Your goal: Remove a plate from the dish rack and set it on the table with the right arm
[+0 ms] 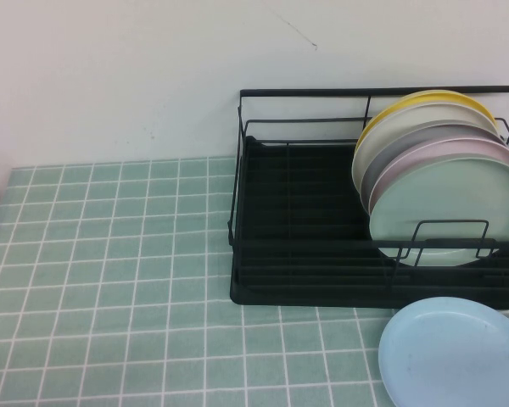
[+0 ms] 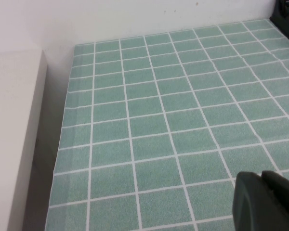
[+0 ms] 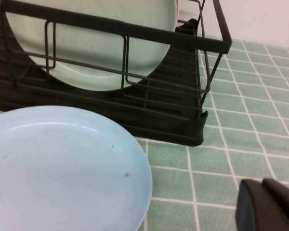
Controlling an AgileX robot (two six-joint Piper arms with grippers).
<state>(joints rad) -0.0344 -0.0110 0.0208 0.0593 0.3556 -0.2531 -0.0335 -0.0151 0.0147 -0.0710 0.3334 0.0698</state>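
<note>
Nearest of all, flat on the table (image 1: 110,280) just in front of the dish rack (image 1: 305,280): a light blue plate (image 1: 454,352), its far rim close to the rack's front edge with only a thin strip of tile between, its near and right rims cut off at the edge of the high view. Hovering low over the tiles just beside that blue plate, off the rack's front corner: right gripper (image 3: 269,204), only a dark tip visible in its own wrist view, jaws pressed together on nothing. Off to the rack's left, a wide stretch of bare tile running to the table's left border, where a pale ledge (image 2: 14,134) sits alongside. Above that open stretch: left gripper (image 2: 265,204), again only a dark corner showing in its wrist view (spread or closed, cannot tell).

Further back, inside the dish rack at its right end: the plate (image 1: 448,212), pale mint green, standing on edge and leaning back, its lower rim behind the low wire loop of the rack's front rail. Stacked behind it, each leaning on the next: a pale pink plate (image 1: 433,155), a grey one (image 1: 407,148), a white one (image 1: 390,131), a yellow one (image 1: 424,100) at the very back. Left half of the rack's black tray bare of dishes.

Behind the rack, a plain white wall (image 1: 153,76).
</note>
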